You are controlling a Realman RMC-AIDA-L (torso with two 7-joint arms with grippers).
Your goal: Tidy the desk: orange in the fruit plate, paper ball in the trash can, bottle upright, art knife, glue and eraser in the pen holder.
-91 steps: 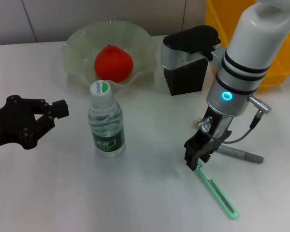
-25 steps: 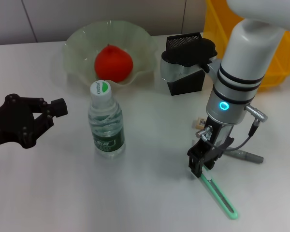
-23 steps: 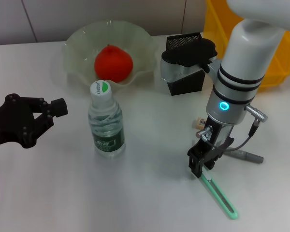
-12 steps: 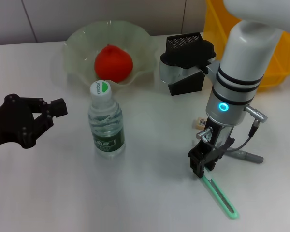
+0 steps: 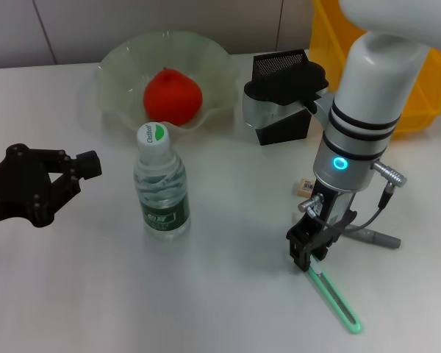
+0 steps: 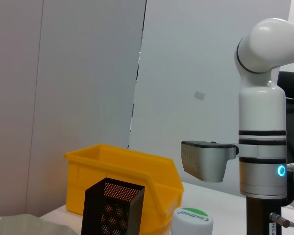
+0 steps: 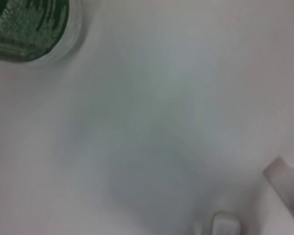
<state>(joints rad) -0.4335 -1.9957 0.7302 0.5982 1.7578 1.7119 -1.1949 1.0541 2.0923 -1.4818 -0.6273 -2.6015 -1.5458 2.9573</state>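
Desk (image 5: 220,309) seen from the head camera. Right gripper (image 5: 306,254) stands nearly vertical at the far end of the green art knife (image 5: 332,298), which lies flat; whether its jaws have closed on the handle cannot be told. Left gripper (image 5: 73,170) is parked apart, jaws almost closed, empty. The knife looks light, stiff and thin, best pinched across its narrow handle.

We take the upright bottle (image 5: 161,182) as landmark. Behind it stands the fruit plate (image 5: 120,70) with the orange (image 5: 173,96) in it. Behind and to its right stands the pen holder (image 5: 281,99), the trash can (image 5: 419,88) beyond that. Right of the bottle lie the eraser (image 5: 305,187), glue (image 5: 375,236) and art knife (image 5: 332,295).
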